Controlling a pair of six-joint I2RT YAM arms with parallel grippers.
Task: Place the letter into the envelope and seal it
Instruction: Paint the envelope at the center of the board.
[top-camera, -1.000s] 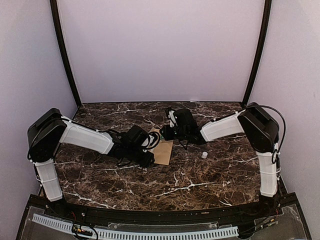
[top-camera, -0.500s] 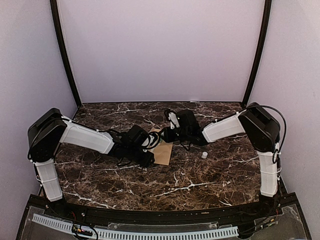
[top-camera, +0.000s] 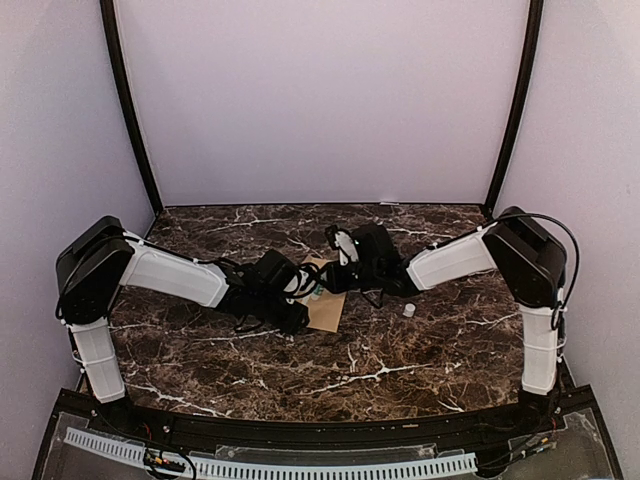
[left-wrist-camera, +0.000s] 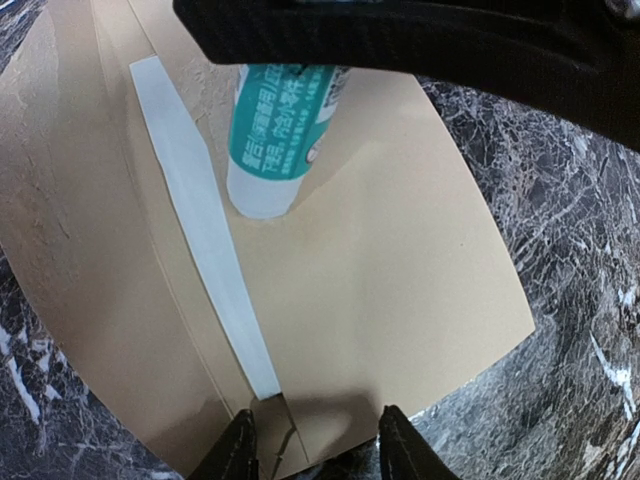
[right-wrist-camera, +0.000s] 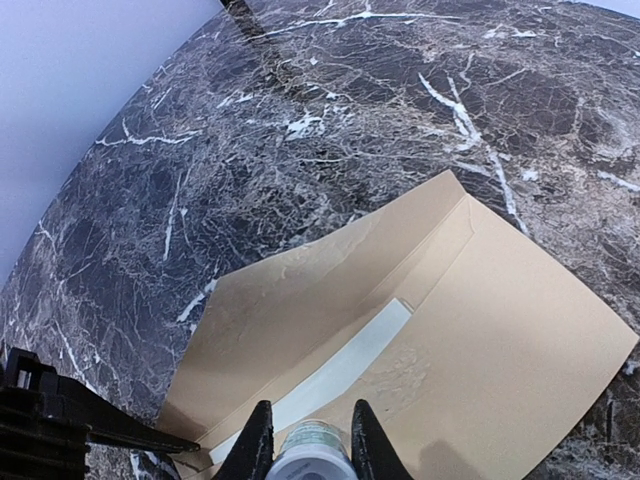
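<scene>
Item: envelope (left-wrist-camera: 390, 290), tan kraft paper, lying flat mid-bench between the two arms, flap (right-wrist-camera: 320, 270) open.
Handling, as judged: light, thin and limp; likely to skate on the polished marble bench (right-wrist-camera: 300, 130) and to crease if pinched hard; best pinned flat at an edge, with the flap taken near its point and turned over along the fold. Appearance: plain, unbordered, unprinted; pale white strip (left-wrist-camera: 200, 230) running along the fold line; no letter to be seen, whether one is inside cannot be told. Left gripper (left-wrist-camera: 318, 420): fingers parted, tips down at the near edge of the envelope. Right gripper (right-wrist-camera: 310, 420): clamped on a white-and-teal glue stick (left-wrist-camera: 280, 130), nose down over the paper beside the strip.
</scene>
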